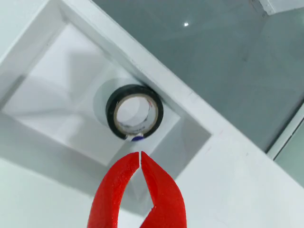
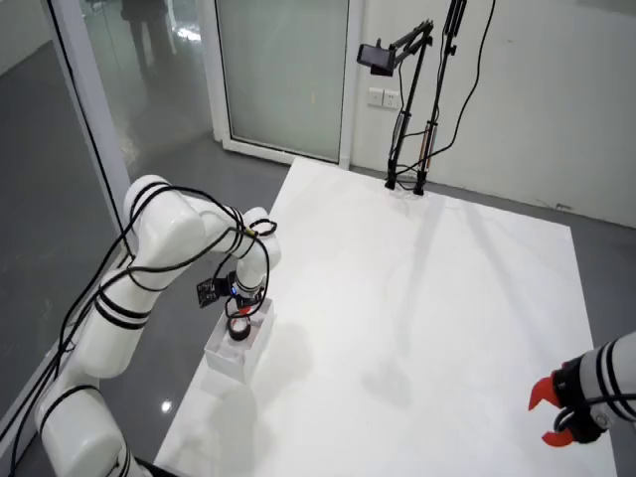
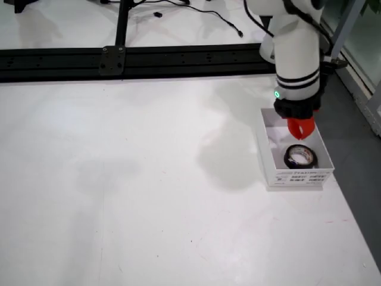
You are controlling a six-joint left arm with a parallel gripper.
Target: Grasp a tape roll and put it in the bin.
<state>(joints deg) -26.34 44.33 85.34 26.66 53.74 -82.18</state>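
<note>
A white table (image 2: pixel 427 298) filled most of the overhead view — bare-surfaced, with grey floor (image 2: pixel 149 189) around it. A black rail (image 3: pixel 137 59) ran along its far edge in the side view. A camera stand (image 2: pixel 407 119) stood near glass doors (image 2: pixel 283 75).

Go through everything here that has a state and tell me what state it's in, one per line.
Pincer: red, shut, empty, above the bin.
Black tape roll: lying flat inside the bin, not held.
White bin: open-topped, holding the tape roll, at the table edge.
Second arm's pincer: open, empty, far side of the table.
</note>
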